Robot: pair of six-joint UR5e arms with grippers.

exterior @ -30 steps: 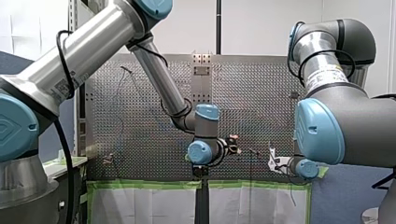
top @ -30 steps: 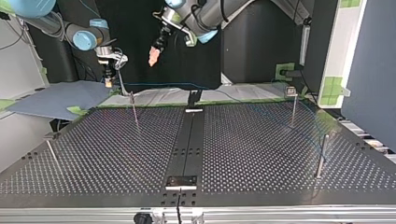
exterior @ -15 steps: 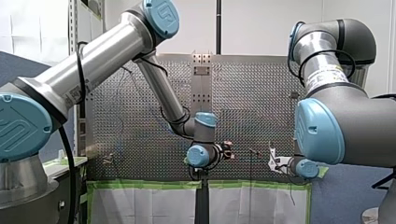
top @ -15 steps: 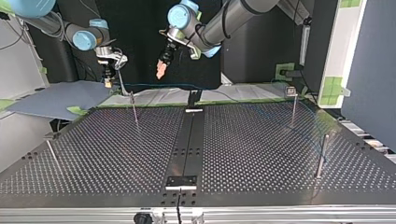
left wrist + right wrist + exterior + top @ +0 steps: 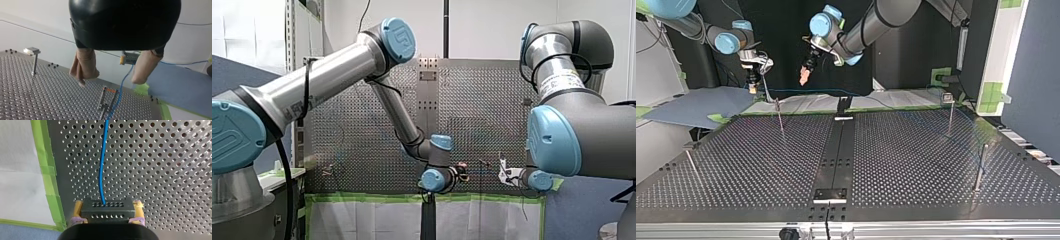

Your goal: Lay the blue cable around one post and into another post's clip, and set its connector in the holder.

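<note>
Right jaws clamp the black connector [image 5: 107, 209]; left jaws hang wide apart

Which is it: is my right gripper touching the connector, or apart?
Touching. The right wrist view shows both yellow pads of my right gripper pressed against the connector's sides.

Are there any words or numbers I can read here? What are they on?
No text here is clear enough to quote.
Sticker on my left arm: print too blurred to read.
Sticker on my right arm: print too blurred to read.
Blue joint cap: an embossed logo, letters not legible.
</note>
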